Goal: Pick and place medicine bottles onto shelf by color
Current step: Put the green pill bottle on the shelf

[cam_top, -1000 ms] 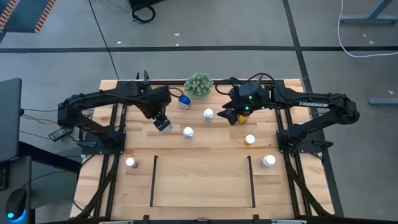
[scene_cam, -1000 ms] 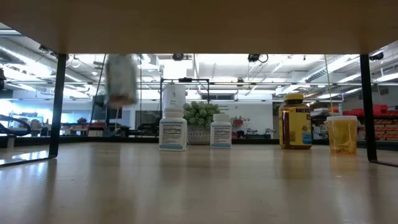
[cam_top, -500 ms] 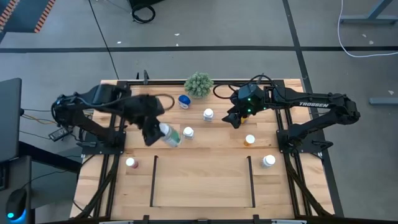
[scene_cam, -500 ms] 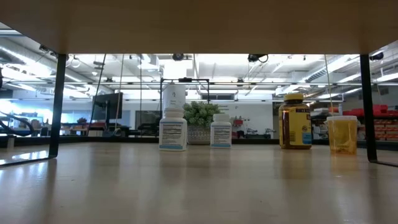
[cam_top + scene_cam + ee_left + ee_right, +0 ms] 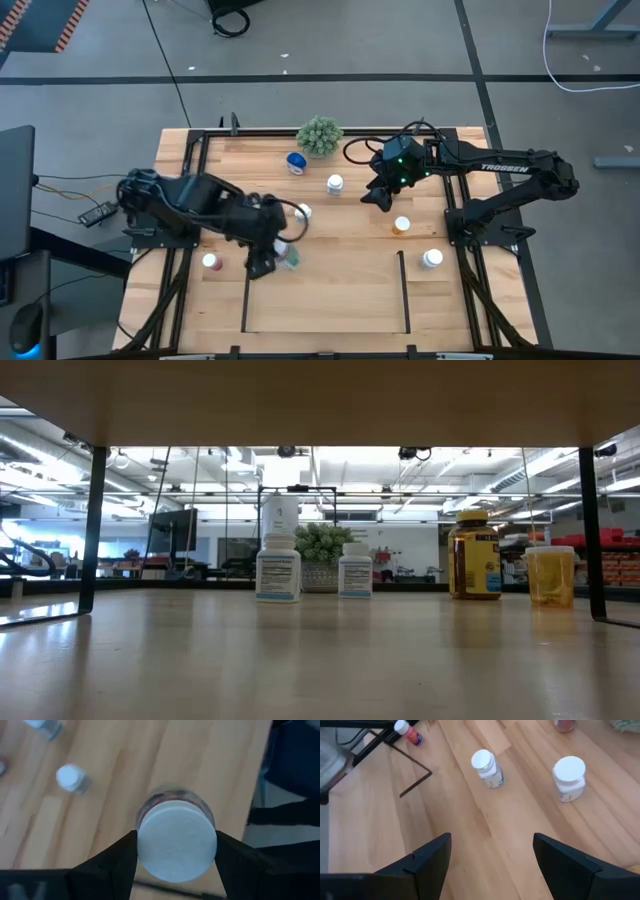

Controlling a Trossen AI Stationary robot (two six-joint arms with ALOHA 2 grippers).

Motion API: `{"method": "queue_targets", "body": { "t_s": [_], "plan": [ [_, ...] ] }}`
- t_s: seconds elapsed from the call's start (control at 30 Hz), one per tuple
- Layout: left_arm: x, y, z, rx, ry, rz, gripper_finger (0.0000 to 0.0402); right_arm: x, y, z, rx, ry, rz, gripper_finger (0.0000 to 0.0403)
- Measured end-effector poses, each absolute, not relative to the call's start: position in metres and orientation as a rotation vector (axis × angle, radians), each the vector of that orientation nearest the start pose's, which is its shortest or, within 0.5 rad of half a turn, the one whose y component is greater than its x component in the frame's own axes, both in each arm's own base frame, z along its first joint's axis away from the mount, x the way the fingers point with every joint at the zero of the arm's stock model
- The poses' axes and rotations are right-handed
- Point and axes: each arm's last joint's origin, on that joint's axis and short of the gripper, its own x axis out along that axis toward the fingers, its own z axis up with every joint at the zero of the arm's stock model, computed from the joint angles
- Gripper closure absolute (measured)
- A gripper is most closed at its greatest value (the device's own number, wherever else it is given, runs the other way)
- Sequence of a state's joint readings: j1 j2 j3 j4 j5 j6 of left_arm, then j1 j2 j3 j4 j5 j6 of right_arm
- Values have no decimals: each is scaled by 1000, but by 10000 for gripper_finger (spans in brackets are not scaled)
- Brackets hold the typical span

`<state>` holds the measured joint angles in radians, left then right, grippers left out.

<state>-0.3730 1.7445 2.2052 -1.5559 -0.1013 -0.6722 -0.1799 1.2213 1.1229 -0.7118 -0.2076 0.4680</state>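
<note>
- Two black strips mark the shelf (image 5: 325,290), bare wood (nearest the table's front edge).
- Just beyond its left corner, the left gripper (image 5: 278,252) is clamped on a white-capped bottle (image 5: 176,840), seemingly above the tabletop.
- Farther back, four loose bottles stand apart.
- The right gripper (image 5: 380,192) hangs with fingers spread, holding nothing, near the plant (image 5: 319,135).

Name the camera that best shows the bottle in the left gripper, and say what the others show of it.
The left wrist view: the white-capped bottle is in the middle of the frame, clamped between the left gripper fingers. The high view shows it small, beside the arm. The low view does not show it; the right wrist view shows nothing clearly of it.
</note>
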Motion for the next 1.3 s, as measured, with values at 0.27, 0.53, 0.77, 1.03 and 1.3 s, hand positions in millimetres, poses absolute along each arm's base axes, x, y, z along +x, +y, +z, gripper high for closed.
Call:
{"method": "queue_targets", "body": {
  "t_s": [0.27, 0.53, 0.77, 1.03, 1.3],
  "plan": [
    [311, -126, 416, -322, 1171, 139, 171, 242, -35, 317, 586, 811, -137, 114],
    [310, -126, 417, -275, 1156, 137, 167, 243, -20, 316, 559, 837, -80, 114],
    [300, -134, 423, -169, 1149, 35, 165, 244, -7, 316, 533, 846, -62, 114],
    [295, -141, 406, -84, 1225, -12, 163, 244, -1, 316, 521, 846, -78, 114],
    [265, -129, 400, -163, 1289, 23, 154, 244, -1, 316, 535, 845, -86, 114]
  ]
}}
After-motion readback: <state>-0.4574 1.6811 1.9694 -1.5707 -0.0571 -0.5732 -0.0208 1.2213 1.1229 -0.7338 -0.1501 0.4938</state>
